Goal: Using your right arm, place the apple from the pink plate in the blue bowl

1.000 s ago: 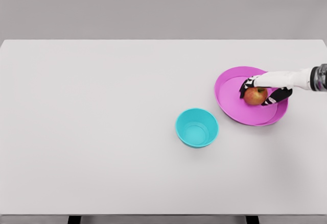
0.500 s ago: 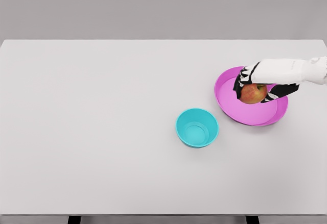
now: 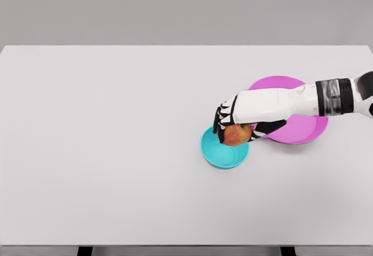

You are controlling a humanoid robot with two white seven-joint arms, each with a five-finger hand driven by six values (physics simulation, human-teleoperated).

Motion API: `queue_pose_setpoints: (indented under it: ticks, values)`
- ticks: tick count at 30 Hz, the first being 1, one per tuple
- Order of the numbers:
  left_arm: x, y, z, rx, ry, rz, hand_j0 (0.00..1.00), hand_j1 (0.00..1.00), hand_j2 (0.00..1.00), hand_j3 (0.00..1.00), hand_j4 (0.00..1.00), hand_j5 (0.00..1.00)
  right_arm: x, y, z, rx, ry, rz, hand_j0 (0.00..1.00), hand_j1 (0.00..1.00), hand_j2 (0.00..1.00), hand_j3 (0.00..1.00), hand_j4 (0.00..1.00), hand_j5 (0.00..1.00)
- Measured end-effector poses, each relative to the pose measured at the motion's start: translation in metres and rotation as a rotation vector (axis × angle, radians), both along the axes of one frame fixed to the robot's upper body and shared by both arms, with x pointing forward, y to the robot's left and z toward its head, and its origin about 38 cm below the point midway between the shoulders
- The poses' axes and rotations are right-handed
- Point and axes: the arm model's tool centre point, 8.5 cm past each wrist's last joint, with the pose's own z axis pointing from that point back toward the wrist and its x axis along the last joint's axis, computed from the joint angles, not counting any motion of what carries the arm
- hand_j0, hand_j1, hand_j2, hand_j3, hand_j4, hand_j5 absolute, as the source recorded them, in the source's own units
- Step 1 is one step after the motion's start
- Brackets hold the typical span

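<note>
Carried off the plate (image 3: 303, 130), the apple (image 3: 237, 134) now hangs over the bowl (image 3: 221, 154). Right hand (image 3: 236, 122) is clamped on it, plate behind the wrist.

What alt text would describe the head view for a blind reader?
The right hand holds a red apple over the blue bowl on a white table. An empty pink plate lies behind the arm, right of the bowl.

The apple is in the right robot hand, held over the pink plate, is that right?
Not quite. The right robot hand does grip the apple, but the head view shows it over the blue bowl, at its right rim, not over the pink plate, which now lies bare behind the arm.
</note>
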Motion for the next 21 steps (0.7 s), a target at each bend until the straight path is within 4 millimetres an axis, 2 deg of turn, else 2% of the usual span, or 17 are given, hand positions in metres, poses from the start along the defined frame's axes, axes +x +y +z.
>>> queue_pose_setpoints:
  ticks: [2,3,8,21]
  values:
    - [0.000,0.000,0.000,0.000,0.000,0.000,1.00,1.00,1.00,1.00,1.00,1.00,0.001,0.000,0.002,0.002,-0.004,-0.001,0.62,0.62,0.62,0.62,0.62,0.62]
    - [0.000,0.000,0.000,0.000,0.000,0.000,1.00,1.00,1.00,1.00,1.00,1.00,0.001,0.000,0.002,0.002,-0.004,-0.002,0.77,0.77,0.77,0.77,0.77,0.77]
    - [0.000,0.000,0.000,0.000,0.000,0.000,1.00,1.00,1.00,1.00,1.00,1.00,0.001,-0.005,0.003,-0.004,-0.009,-0.012,0.84,0.84,0.84,0.84,0.84,0.84]
    - [0.000,0.000,0.000,0.000,0.000,0.000,1.00,1.00,1.00,1.00,1.00,1.00,0.001,-0.013,0.009,-0.014,-0.025,-0.027,0.84,0.84,0.84,0.84,0.84,0.84]
